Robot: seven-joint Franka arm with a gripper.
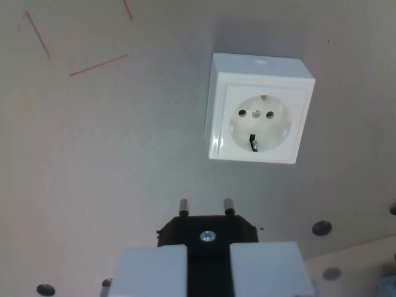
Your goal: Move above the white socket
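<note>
A white square socket lies on the grey surface in the upper right of the wrist view, its round recess with two holes and a centre screw facing the camera. At the bottom centre my gripper is shut on a black plug, whose two metal pins point up the picture. The pins end well below and to the left of the socket, with bare surface between them. My two pale fingers fill the bottom edge on either side of the plug.
Thin red lines are drawn on the grey surface at the upper left. Dark round holes dot the surface at the lower right and lower left. A lighter panel edge runs across the bottom right corner.
</note>
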